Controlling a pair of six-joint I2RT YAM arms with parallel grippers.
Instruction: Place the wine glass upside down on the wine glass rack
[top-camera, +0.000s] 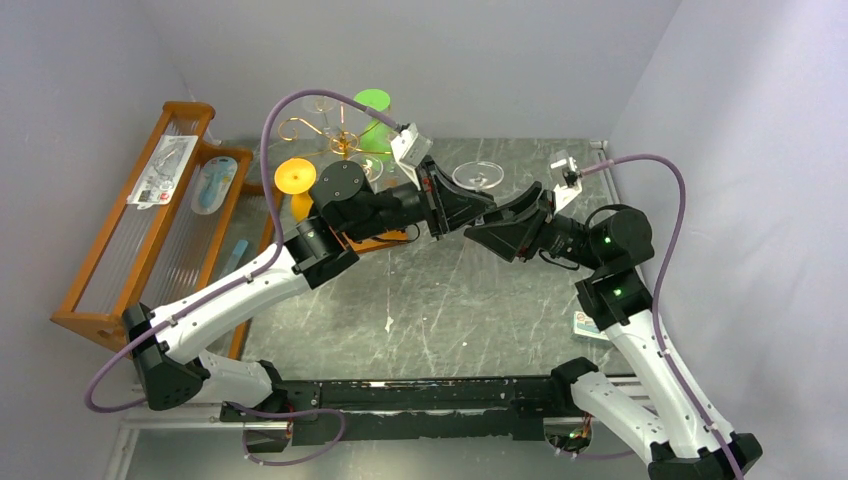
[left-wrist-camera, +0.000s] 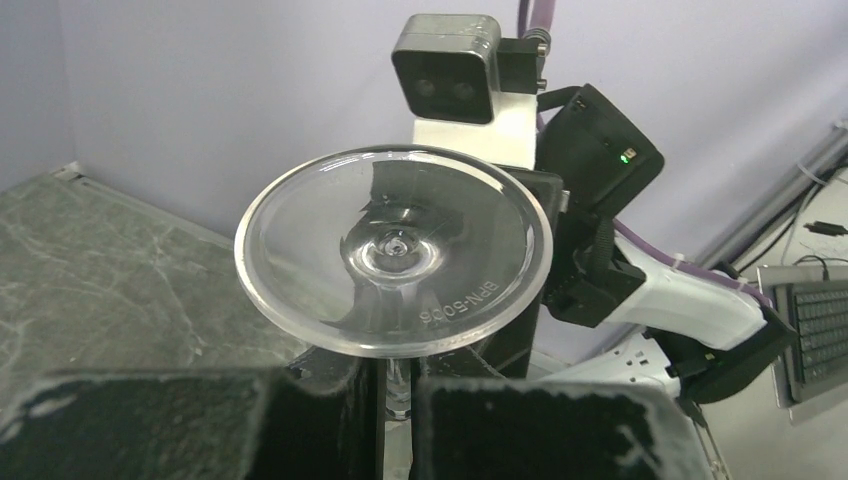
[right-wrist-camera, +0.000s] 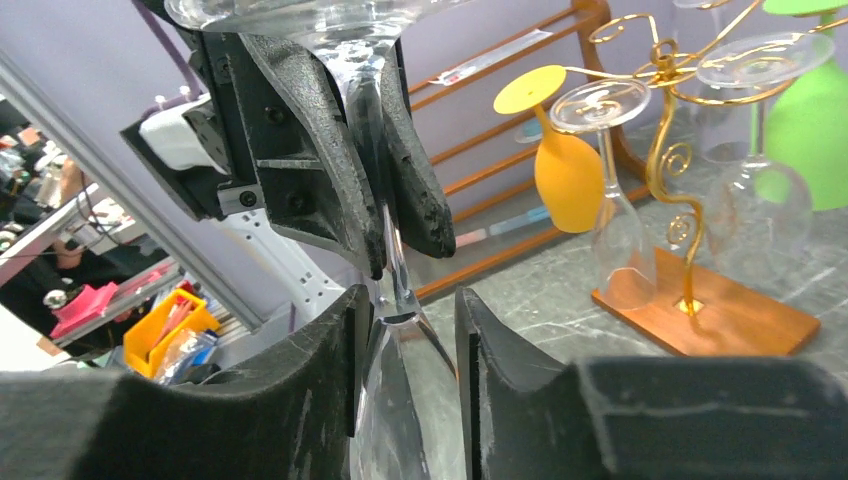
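Wine glass (right-wrist-camera: 398, 280) is up in the air over the middle of the worktop (top-camera: 450, 300), caught between both arms and not on the rack yet. Its long axis is close to vertical and already inverted: the foot is up (flat disc facing the left wrist camera), the stem runs down, and the bowl flares out below. Left tool (left-wrist-camera: 398, 400) is clamped shut on the stem just under the foot. Right tool (right-wrist-camera: 405, 330) comes in from the opposite side, lower down, where stem meets bowl. Its jaws stand part open astride the glass with daylight on at least one side, and I can't confirm either pad touches. So the left tool carries the load. It looks like a handover or regrip in progress, judging by the two tools stacked on one stem. The wine glass rack (right-wrist-camera: 740, 320) lies to the left of the glass in the top view, a short way from it and right beside the left arm's wrist, so the left arm is the nearer one. From the right wrist view it sits off to the right, behind the stem. The rack already carries an orange glass (right-wrist-camera: 565, 170), a green glass (right-wrist-camera: 800, 130) and at least two clear glasses (right-wrist-camera: 615, 230), all hanging foot up. Can't tell which scroll arm is free. The next move likely needs the stem kept upright and slid sideways into a free hook, toward the left. The risk is knocking the hung glasses.
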